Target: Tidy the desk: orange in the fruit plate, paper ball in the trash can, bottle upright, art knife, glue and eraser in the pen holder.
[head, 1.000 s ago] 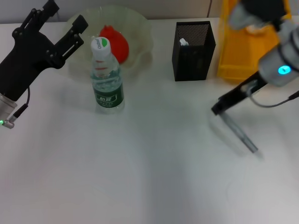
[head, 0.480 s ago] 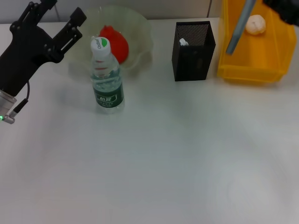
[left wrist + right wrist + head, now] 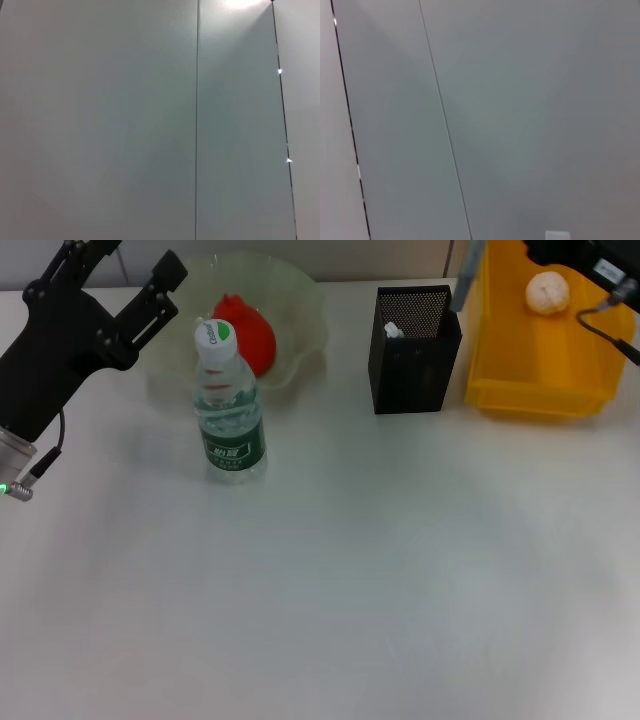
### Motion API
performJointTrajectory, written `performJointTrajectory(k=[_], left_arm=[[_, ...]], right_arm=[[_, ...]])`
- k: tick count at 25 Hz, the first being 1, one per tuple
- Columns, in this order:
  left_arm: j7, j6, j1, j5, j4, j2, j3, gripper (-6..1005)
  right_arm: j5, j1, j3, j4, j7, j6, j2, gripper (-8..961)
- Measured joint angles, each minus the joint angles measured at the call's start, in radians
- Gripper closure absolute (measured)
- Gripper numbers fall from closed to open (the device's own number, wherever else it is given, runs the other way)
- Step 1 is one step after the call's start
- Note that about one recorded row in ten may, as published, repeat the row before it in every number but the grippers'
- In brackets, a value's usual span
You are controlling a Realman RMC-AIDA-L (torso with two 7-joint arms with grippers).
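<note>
Orange (image 3: pixel 245 332) in fruit plate (image 3: pixel 300 300), bottle (image 3: pixel 230 405) upright, paper ball (image 3: pixel 546 292) in trash can (image 3: pixel 530 390)

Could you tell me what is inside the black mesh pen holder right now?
A small white-tipped item pokes up just inside the pen holder at its near-left corner. The dark mesh walls hide whatever lies lower down, so I cannot say what else is in there.

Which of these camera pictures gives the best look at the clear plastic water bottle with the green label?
The head view: the clear plastic water bottle stands upright there, cap to base, in front of the pale-green scalloped bowl. Both wrist views show only plain grey panels, no bottle.
</note>
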Motion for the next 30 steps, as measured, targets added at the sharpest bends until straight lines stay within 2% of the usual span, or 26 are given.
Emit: performJointTrajectory(k=[6,11,30], left_arm=[[0.008,0.002,0.011,0.0,-0.005,0.001,-0.003,197],[0.013,0.002,0.012,0.0,-0.006,0.003,-0.005,197],[0.014,0.007,0.044,0.0,0.01,0.007,-0.018,197]], right_arm=[[0.0,0.056,-0.063,0.015,-0.009,0.121,-0.007,805],[0.0,0.085,-0.101,0.022,-0.04,0.202,-0.003,805],[0.006,0.131,-0.112,0.04,-0.095,0.286,0.01,794]])
